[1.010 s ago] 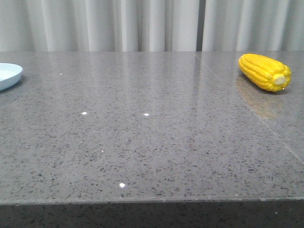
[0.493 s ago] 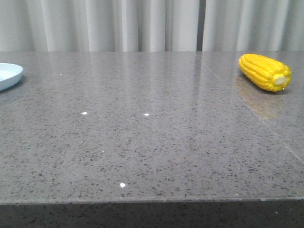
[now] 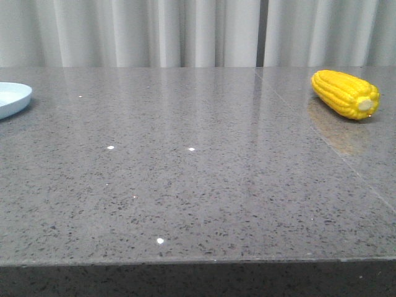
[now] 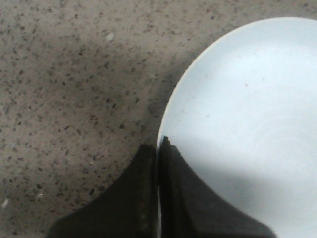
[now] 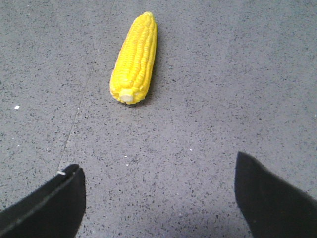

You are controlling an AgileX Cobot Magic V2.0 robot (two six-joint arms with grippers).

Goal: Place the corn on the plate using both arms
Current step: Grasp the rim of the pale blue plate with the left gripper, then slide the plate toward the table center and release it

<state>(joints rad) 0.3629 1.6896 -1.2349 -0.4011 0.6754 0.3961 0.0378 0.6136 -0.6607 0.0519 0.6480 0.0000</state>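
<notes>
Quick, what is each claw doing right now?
Left gripper: closed on the rim of the plate.
Right gripper: open, empty, with the corn lying ahead on the table.

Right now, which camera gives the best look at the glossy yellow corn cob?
The right wrist view: the glossy yellow corn cob lies whole on the speckled grey table, ahead of the open right gripper, kernel rows and stub end clear. The front view shows it small at far right. The left wrist view shows none.
</notes>
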